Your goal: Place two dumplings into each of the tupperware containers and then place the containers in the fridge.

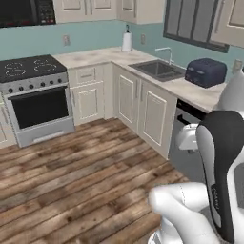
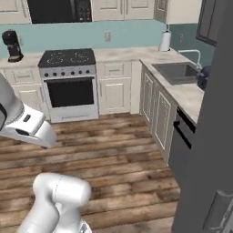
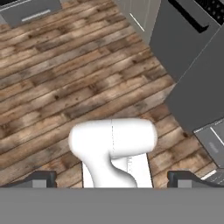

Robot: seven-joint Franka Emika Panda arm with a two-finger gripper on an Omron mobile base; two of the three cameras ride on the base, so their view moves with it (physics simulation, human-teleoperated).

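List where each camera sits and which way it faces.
Left base view: behind the arm's left, facing stove, sink and toaster; arm at lower right.
Right base view: behind its right, facing the same stove and sink; arm at lower left, grey fridge at right.
Hand view: looks down at the floor; open gripper.

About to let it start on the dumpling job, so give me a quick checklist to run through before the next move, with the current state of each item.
1. Gripper open and empty: ok.
2. Dumplings located: not ok.
3. Tupperware containers located: not ok.
4. Fridge within reach: cannot tell; a tall grey panel stands close on the right.
5. Wooden floor ahead free for driving: ok.
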